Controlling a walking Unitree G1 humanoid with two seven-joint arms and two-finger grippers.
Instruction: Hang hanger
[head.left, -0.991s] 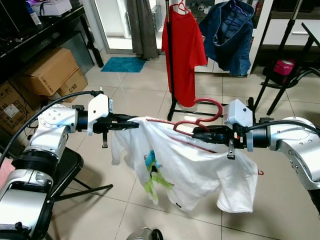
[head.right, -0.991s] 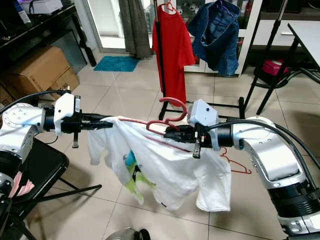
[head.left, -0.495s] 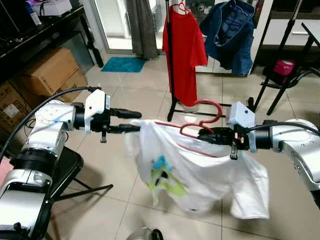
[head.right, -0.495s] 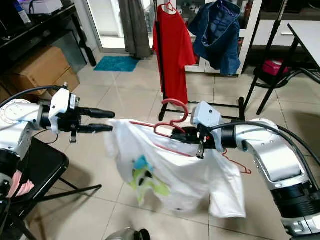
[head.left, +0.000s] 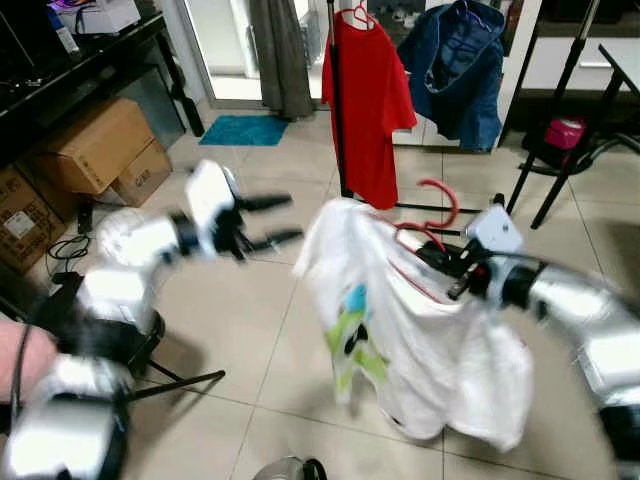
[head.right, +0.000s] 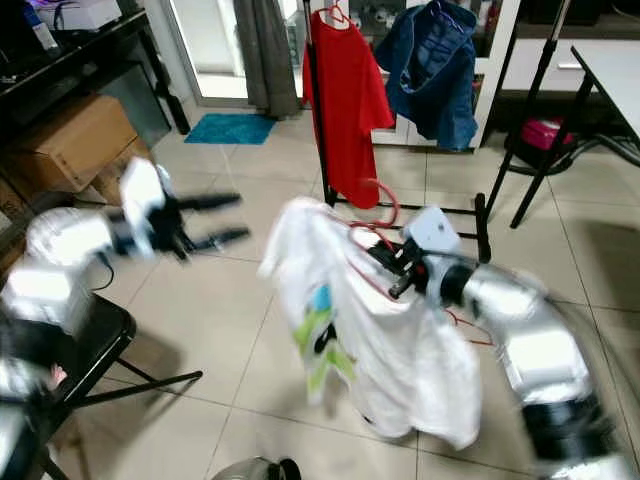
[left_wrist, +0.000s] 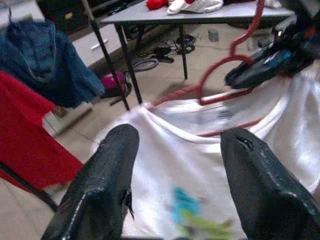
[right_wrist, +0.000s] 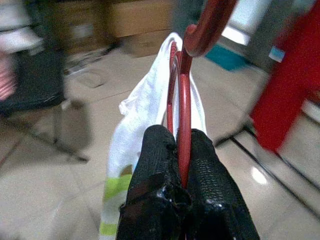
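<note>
Your left hand (head.left: 268, 220) has let go and hangs spread apart; your right hand (head.right: 385, 262) alone clamps the red plastic hanger (right_wrist: 181, 112), its white printed T-shirt (head.left: 400, 330) swinging free before the black garment rack (head.left: 336, 100).

No legible text, brand, number or sign appears in any view. The white label on the cardboard box (head.left: 22, 222) at the left edge of the left eye view carries print too small and blurred to read. The neck tag inside the white T-shirt (left_wrist: 225, 116), near the middle of the left wrist view, shows dark marks that cannot be deciphered.
</note>
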